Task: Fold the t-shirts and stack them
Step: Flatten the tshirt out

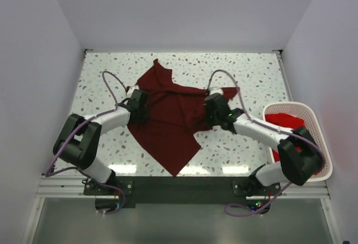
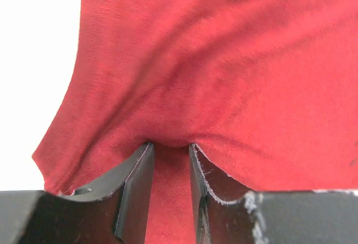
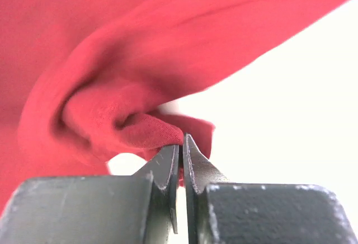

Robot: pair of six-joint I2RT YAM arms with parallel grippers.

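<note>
While the dark maroon cloth t-shirt (image 1: 168, 129) sprawls at the centre of the speckled desk (image 1: 251, 76), left gripper (image 2: 170, 146) is part open on it and right gripper (image 3: 182, 143) pinches it, closed.

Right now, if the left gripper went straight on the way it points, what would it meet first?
The maroon t-shirt: its cloth lies right at the tips of the left gripper and fills the view ahead.

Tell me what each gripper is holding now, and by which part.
The left gripper holds nothing; the right gripper holds the maroon t-shirt by a bunched fold on its right side, pinched in the jaws.
</note>
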